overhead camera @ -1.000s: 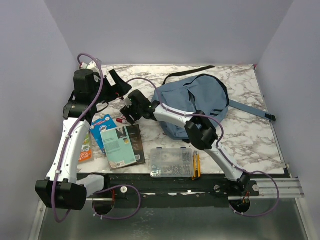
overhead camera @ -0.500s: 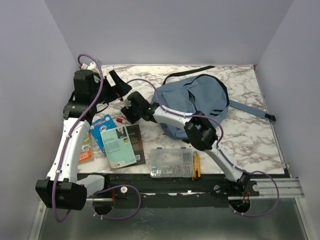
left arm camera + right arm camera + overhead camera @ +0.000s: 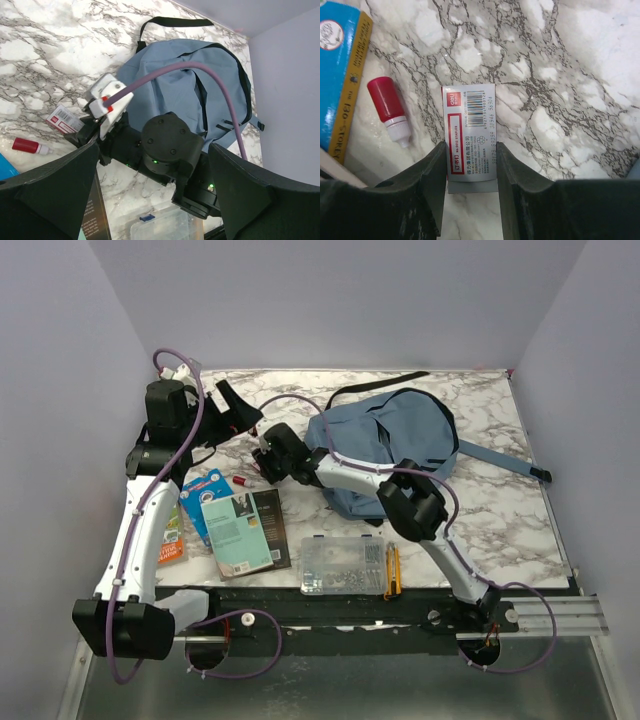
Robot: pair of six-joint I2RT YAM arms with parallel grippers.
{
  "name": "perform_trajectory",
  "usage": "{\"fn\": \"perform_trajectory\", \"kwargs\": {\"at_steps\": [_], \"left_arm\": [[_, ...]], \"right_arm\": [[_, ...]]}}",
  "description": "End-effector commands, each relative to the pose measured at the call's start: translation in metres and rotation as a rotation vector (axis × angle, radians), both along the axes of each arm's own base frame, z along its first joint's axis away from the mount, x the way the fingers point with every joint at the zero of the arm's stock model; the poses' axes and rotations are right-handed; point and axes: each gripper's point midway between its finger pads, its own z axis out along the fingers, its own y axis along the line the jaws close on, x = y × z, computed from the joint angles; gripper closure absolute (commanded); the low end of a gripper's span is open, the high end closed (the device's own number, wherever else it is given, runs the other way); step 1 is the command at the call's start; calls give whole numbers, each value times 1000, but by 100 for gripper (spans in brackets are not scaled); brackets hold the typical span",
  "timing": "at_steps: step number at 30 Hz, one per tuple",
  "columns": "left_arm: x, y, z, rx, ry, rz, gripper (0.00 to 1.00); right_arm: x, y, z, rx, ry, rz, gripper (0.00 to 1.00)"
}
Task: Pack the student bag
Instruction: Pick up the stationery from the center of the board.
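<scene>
The student bag (image 3: 400, 440) is a large blue-grey backpack lying at the back right of the table; it also shows in the left wrist view (image 3: 175, 85). My right gripper (image 3: 264, 462) reaches left of the bag. Its jaws are shut on a small grey box of staples (image 3: 470, 130) with a red label and a barcode, just over the marble. The box also shows in the left wrist view (image 3: 62, 120). My left gripper (image 3: 236, 406) is open and empty, held above the right arm's wrist at the back left (image 3: 152, 147).
A small red bottle (image 3: 387, 107) lies just left of the staples box. A blue book (image 3: 205, 495), a teal and black book (image 3: 245, 530) and an orange book (image 3: 172, 535) lie front left. A clear parts box (image 3: 343, 565) and a yellow cutter (image 3: 392, 570) sit at the front edge.
My right gripper has shifted a little to the right, toward the bag, and its elbow has swung right. The left arm and the red bottle have hardly moved.
</scene>
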Motion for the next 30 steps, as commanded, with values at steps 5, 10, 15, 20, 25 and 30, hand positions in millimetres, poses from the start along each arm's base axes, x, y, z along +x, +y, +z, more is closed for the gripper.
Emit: {"fn": "perform_trajectory", "kwargs": {"at_steps": [5,10,15,20,25,30], "left_arm": [[2,-6,-5,-68,10,-48,7],[5,-15,-14,-124,52,-100,7],[11,-29,-31,-227,139,-169,7],[13,-45,-54,-367,240,-247,10],[15,-53,-74,-460,325,-281,17],[16,-55,-82,-482,347,-276,24]], "right_arm": [[12,-5,91,285,52,-65,72],[0,-27,103,328,85,-43,73],[-16,-51,114,298,45,-17,73],[-29,-72,133,309,3,-26,73],[-35,-83,149,346,-22,-43,73],[-37,-83,164,388,-27,-53,73]]}}
